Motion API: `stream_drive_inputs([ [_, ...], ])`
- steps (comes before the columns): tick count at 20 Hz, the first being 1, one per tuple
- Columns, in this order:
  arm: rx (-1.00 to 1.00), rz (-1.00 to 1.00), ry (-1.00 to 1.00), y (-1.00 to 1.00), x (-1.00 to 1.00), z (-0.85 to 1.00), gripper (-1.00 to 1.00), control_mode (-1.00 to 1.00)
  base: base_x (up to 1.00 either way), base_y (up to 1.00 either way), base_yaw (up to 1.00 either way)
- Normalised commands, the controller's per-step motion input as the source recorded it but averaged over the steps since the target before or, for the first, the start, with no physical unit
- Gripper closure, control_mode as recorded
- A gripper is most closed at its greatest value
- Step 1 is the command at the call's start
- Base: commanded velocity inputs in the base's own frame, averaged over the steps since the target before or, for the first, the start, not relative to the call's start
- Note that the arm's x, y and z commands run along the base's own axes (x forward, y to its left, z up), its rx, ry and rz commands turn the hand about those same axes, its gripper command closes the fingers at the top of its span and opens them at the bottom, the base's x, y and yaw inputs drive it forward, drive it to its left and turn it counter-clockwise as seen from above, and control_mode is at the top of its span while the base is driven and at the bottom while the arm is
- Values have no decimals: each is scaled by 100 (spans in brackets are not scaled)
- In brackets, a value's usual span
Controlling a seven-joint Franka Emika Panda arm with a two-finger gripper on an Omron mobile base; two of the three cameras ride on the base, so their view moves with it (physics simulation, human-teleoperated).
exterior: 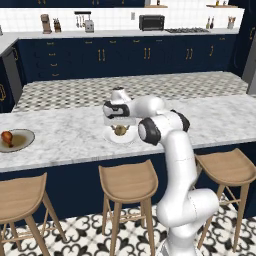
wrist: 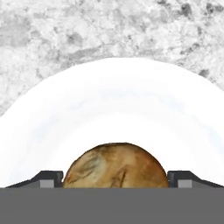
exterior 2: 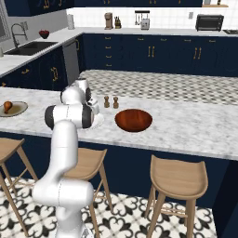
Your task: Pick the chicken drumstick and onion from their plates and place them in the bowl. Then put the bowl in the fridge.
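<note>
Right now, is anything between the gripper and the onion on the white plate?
Nothing visible. In the hand view the onion sits on the white plate directly between the gripper's two fingertips, with no other object in the gap.

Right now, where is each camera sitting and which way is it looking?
Left base view: behind the arm on its left, looking forward and down over the marble counter; the white arm rises at lower right, the claw over the onion.
Right base view: behind on its right, same counter; the arm rises at lower left, the bowl beside it.
Hand view: on the hand, looking down at the onion on the white plate; two dark fingertips flank it.
Both base views share the chicken drumstick.
</note>
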Motion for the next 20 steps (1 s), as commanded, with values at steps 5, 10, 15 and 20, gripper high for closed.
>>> stream_drive_inputs([
  [5, 1, 0, -2, -18, -41, 8, 100, -100, 0, 0, 0],
  [10, 0, 0, -23, -63, -95, 83, 100, -100, 0, 0, 0],
  [15, 0, -2, -22, -95, -88, 45, 100, -100, 0, 0, 0],
  [20, 0, -3, -21, -100, -59, 13, 100, -100, 0, 0, 0],
])
